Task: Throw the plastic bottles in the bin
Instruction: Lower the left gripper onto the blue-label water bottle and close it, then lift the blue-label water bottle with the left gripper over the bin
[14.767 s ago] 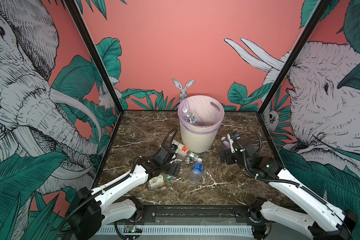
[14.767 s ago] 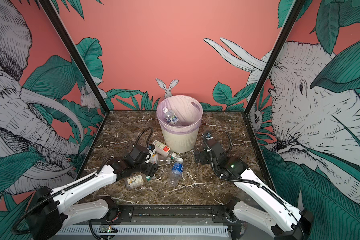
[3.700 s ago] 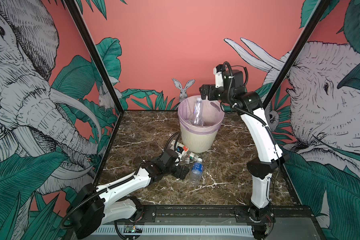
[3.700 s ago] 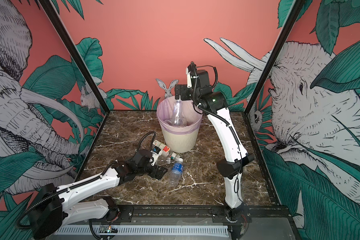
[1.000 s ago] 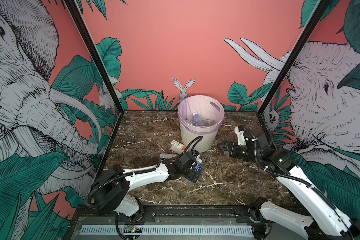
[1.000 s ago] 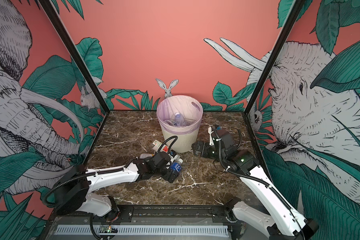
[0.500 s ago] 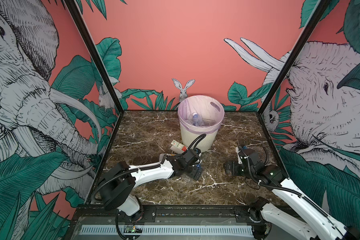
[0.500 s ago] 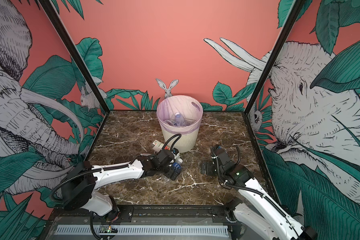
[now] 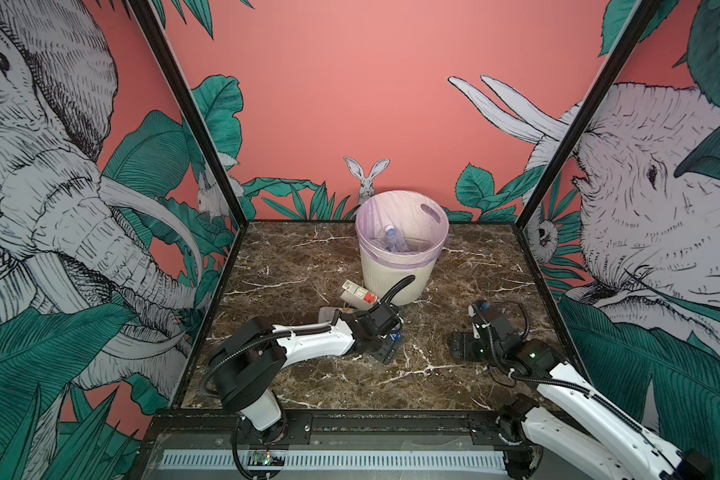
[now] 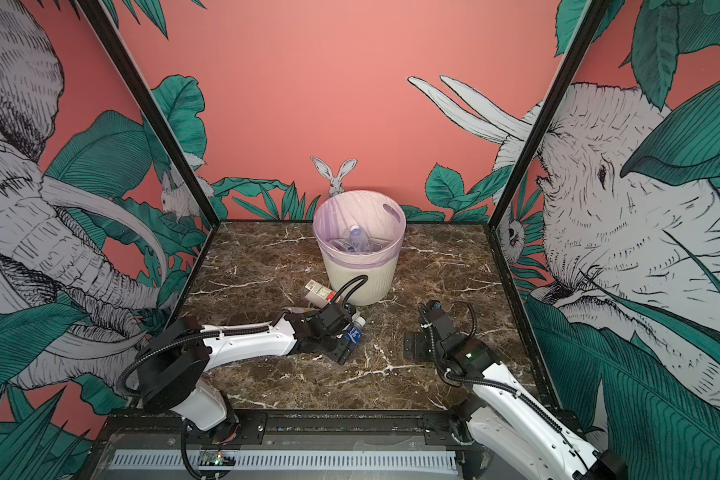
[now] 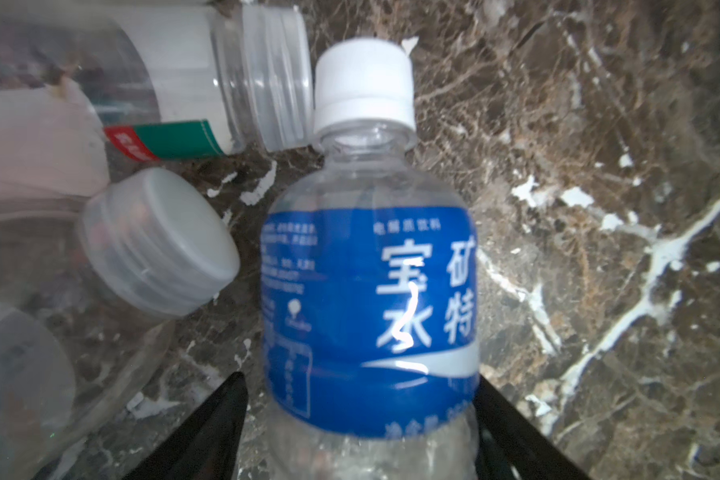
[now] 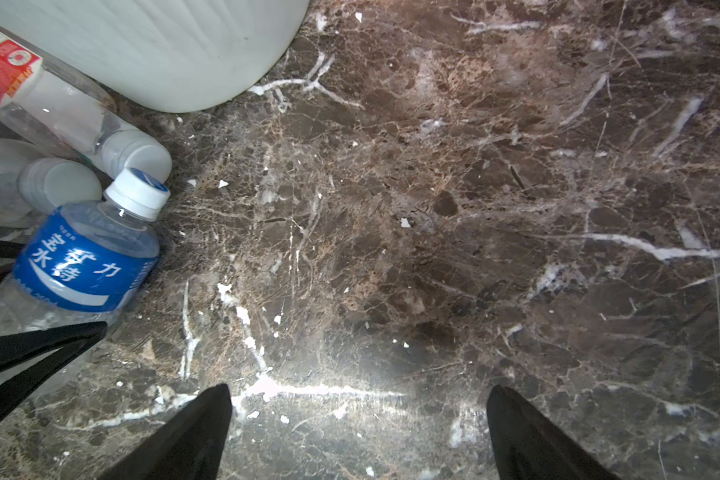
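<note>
Robot test booth, jungle-mural walls (image 9: 38, 187), marble tabletop (image 9: 308, 257)

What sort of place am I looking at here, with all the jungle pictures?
Probably a robot demonstration or test booth: a marble-patterned tabletop boxed in by elephant-and-leaf murals, two white robot arms mounted at its front edge, and a lined bin with plastic bottles lying beside it.

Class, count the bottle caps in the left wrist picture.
3: the white cap on the blue-labelled bottle, a clear cap beside it, and a greyish cap alongside that bottle's body. More may be hidden.
</note>
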